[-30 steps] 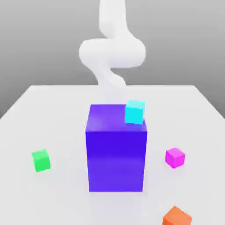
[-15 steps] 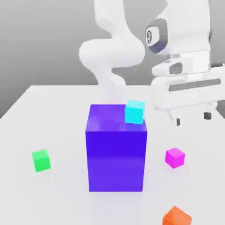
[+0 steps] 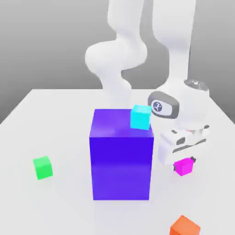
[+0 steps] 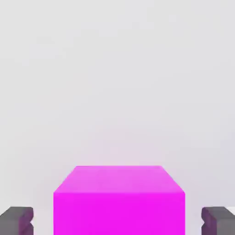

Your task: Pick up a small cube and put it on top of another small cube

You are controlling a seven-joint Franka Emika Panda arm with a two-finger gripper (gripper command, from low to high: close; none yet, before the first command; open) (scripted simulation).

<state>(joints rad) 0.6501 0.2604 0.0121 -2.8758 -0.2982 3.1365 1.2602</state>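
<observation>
The small magenta cube rests on the white table, on the exterior view's right of the big blue-purple block. My gripper has come down right over it, and the hand covers the cube's top. In the hand view the magenta cube sits between my two dark fingertips, with a visible gap on each side, so my gripper stands open around it without touching. The small orange cube lies near the table's front edge, nearer the camera than the magenta one.
A tall blue-purple block stands mid-table, close beside my hand. A small cyan cube sits on its top at the right edge. A small green cube lies on the exterior view's left. The table is white.
My hand came into view from above and dropped down onto the magenta cube. No cube has moved.
</observation>
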